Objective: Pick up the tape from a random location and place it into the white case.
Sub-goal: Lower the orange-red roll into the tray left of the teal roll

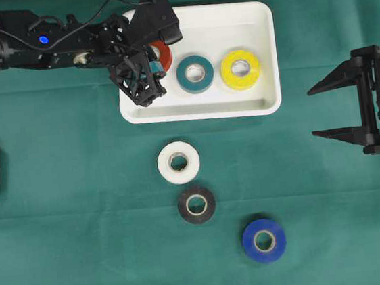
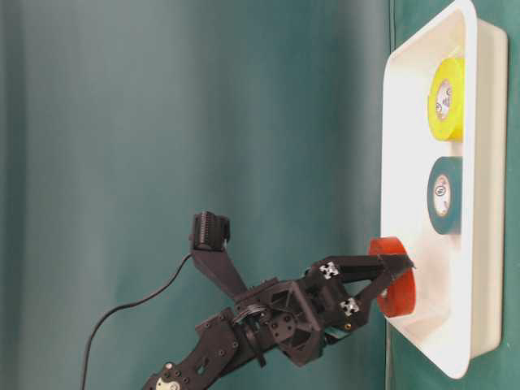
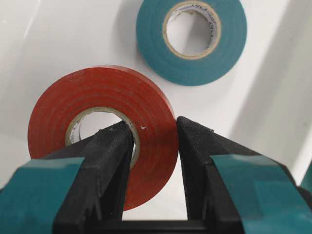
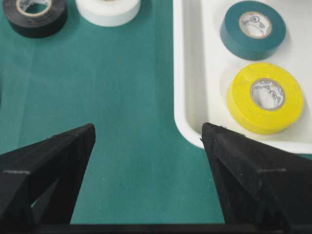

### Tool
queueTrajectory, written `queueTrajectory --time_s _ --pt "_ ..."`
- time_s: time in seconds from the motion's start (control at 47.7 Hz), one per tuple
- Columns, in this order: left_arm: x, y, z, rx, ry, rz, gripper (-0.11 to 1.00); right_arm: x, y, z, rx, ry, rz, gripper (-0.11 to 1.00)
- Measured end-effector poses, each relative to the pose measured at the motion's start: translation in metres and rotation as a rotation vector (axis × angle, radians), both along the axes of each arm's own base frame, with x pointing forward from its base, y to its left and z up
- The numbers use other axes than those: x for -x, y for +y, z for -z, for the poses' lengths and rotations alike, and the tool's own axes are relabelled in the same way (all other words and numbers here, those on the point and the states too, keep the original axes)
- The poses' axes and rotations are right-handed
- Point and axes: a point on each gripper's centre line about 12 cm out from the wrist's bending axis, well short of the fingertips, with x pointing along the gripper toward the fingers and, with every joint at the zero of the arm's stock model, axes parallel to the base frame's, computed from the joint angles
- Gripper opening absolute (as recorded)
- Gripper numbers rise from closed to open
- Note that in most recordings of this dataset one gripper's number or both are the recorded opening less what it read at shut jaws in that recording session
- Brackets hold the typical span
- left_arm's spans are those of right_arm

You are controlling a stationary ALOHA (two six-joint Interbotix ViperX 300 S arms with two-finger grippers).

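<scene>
My left gripper [image 3: 153, 129] is shut on a red tape roll [image 3: 102, 97], one finger through its core and one against its outer wall. It holds the roll over the left end of the white case [image 1: 258, 13]; the same red tape [image 1: 162, 52] peeks out from under the arm there. From table level the red roll [image 2: 392, 276] is held clearly above the case floor [image 2: 479, 268]. A teal roll [image 1: 195, 74] and a yellow roll [image 1: 240, 70] lie flat in the case. My right gripper [image 1: 319, 112] stands open, nothing in it, right of the case.
On the green cloth below the case lie a white roll [image 1: 178, 162], a black roll [image 1: 196, 204] and a blue roll [image 1: 264, 240]. The right wrist view shows the case's rounded corner [image 4: 187, 129] close to one finger.
</scene>
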Motion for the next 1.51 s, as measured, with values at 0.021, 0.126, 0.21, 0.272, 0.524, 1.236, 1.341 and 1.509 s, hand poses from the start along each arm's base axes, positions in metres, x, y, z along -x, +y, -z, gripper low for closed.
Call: queueTrajectory --time_s 0.021,0.126,0.21,0.272,0.524,1.236,1.341,1.509 --pt "-0.001 0.000 0.001 0.001 -0.002 0.001 0.25 0.000 0.000 0.001 0.000 0.002 0.000 0.86" --pt "-0.002 0.001 0.005 0.000 -0.001 0.000 0.25 0.000 0.000 0.000 0.000 0.000 0.000 0.86" --pt "-0.003 0.000 0.009 0.002 0.002 0.001 0.25 0.000 0.000 0.000 0.000 0.000 0.000 0.86" --pt "-0.003 0.001 0.013 0.004 0.010 0.000 0.25 0.000 0.000 0.000 -0.001 0.000 0.001 0.86" --pt "-0.004 0.001 0.028 0.016 0.043 0.002 0.25 0.000 0.000 0.000 0.000 0.000 0.000 0.86" --pt "-0.007 -0.005 0.030 0.007 0.040 0.029 0.73 0.000 0.000 0.001 0.000 0.002 0.000 0.86" --pt "-0.008 -0.004 0.029 -0.007 0.031 0.044 0.96 0.000 0.000 0.000 0.000 0.000 0.000 0.86" --pt "-0.009 -0.005 0.029 -0.014 0.027 0.055 0.95 0.000 0.000 0.001 0.001 0.002 -0.001 0.86"
